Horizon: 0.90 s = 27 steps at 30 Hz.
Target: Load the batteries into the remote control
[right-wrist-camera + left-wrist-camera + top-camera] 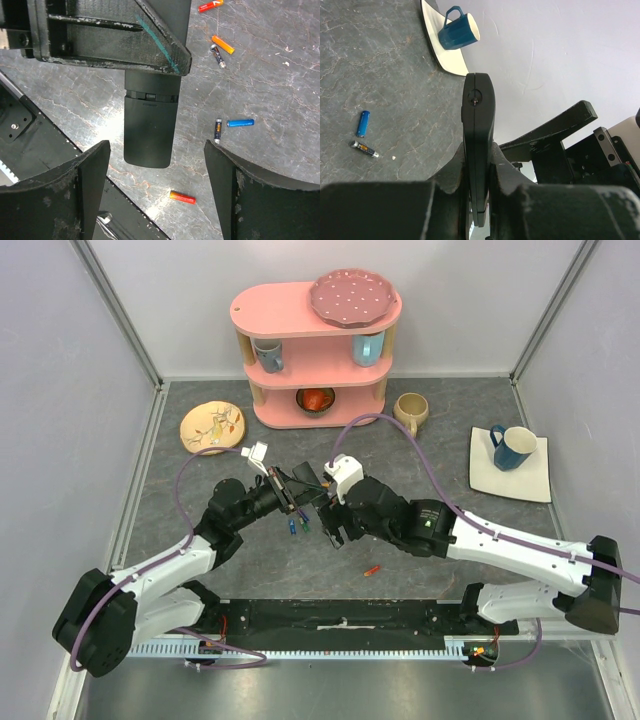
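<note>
Left wrist view: left jaws clamp the remote [479, 125], likely stiff and light, edge-up above the surface [395, 75]. Right jaws wide, empty. Batteries [363, 123] lie loose there, tiny, probably roll-prone; pinch mid-body.

We see a black remote control [148, 132] above a grey, veined table [280, 580], with a blue battery [240, 122] and an orange battery [222, 44]. Far back, a pink shelf [290, 310] bears a pink, white-dotted plate [353, 295]. On the right is a dark blue mug [513, 447].
</note>
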Available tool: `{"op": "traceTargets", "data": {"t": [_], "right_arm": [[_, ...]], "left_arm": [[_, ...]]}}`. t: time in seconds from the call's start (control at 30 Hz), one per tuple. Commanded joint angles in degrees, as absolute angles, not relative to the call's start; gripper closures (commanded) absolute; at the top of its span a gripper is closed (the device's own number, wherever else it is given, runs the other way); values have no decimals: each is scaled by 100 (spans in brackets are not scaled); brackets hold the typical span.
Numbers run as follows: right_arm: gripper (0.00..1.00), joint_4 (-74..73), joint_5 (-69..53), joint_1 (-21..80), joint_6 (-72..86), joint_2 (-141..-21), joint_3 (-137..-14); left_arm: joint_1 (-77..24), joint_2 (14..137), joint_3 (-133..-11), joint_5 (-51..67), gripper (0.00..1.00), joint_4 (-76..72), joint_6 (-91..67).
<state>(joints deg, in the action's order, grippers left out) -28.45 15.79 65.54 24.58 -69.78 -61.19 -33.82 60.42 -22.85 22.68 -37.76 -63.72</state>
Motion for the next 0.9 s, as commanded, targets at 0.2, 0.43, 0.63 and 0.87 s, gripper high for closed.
{"op": "traceTargets", "data": {"t": [0.2,0.43,0.63,0.87], "right_arm": [[23,-2795,1828,6688,2514,-7110,-6354],[29,-2786,1749,6724,2505,-7181,-6328],[34,-2804,1749,6724,2487,-7260,-6311],[41,-2821,1758,6732,2496,-7277,-6319]], "left_arm": [[-3357,6108,-2408,2303,98,-4096,-6539],[-3357,6152,-2435,2276,98,-4096,-6557],[-3357,6161,-2435,2276,98,-4104,-6557],[-3357,6161,-2435,2276,98,-4105,-6539]]}}
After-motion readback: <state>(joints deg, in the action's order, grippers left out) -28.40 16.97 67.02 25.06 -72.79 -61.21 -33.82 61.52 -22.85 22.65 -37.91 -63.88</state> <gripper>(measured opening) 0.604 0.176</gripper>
